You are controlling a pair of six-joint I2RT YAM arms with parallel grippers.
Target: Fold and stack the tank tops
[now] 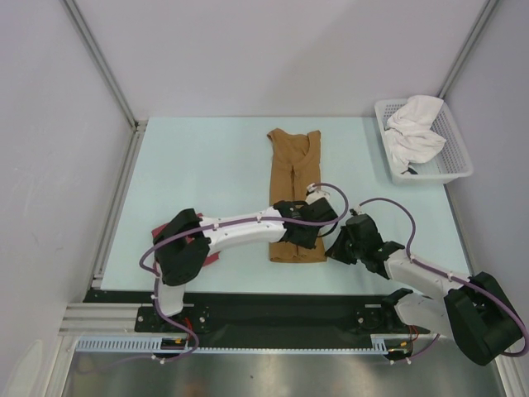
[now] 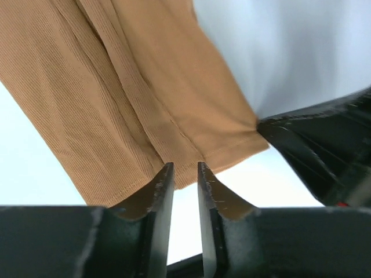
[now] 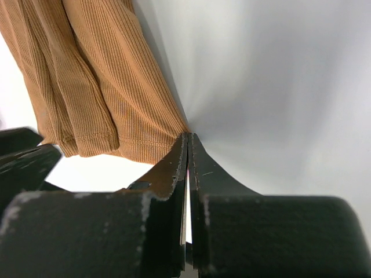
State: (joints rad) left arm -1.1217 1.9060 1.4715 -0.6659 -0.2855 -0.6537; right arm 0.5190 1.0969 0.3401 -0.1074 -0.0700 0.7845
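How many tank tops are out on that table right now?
2. A tan top lies mid-table; a red top peeks from under the left arm, mostly hidden. The white cloth in the basket could hide more.

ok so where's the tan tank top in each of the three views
Top view: the tan tank top lies lengthwise in the middle, neck at the far end.
Left wrist: it fills the upper left, its hem at the left gripper tips.
Right wrist: it is in the upper left, hem toward the camera.
Shared landmark: the hem corner at the right gripper, visible in all three views.
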